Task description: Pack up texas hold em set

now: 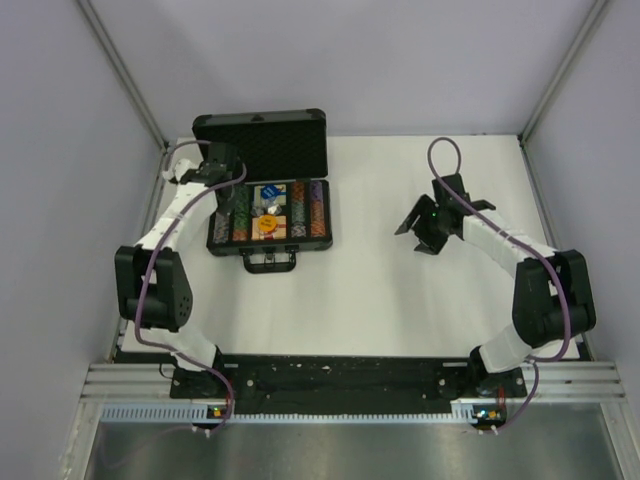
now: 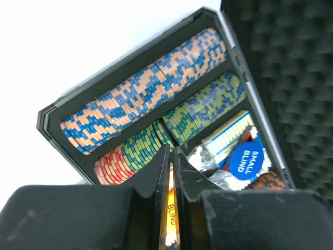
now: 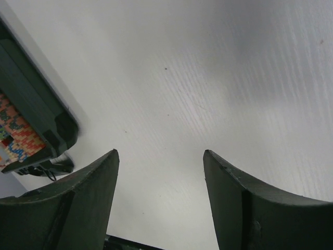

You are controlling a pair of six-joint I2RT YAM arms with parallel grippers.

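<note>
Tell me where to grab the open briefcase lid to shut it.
Probably take the lid by its free long edge, coming from above. It stands open behind the chip rows, hinged along the far side, leaving that edge exposed.

Upright lid [image 1: 265, 145] walls the briefcase [image 1: 270, 244] behind; bare table [image 1: 400, 300] lies right.

The case [image 1: 300, 243] is lying open on the left of the table [image 1: 400, 310], its lid [image 1: 262, 146] standing up at the back and its handle [image 1: 270, 264] facing the arms, with chip rows [image 1: 306, 210] and an orange disc [image 1: 266, 224] showing inside. The left gripper [image 1: 232, 202] is hanging over the case's left end. The right gripper [image 1: 426, 236] is hovering with jaws apart above the table, well apart from the case.
</note>
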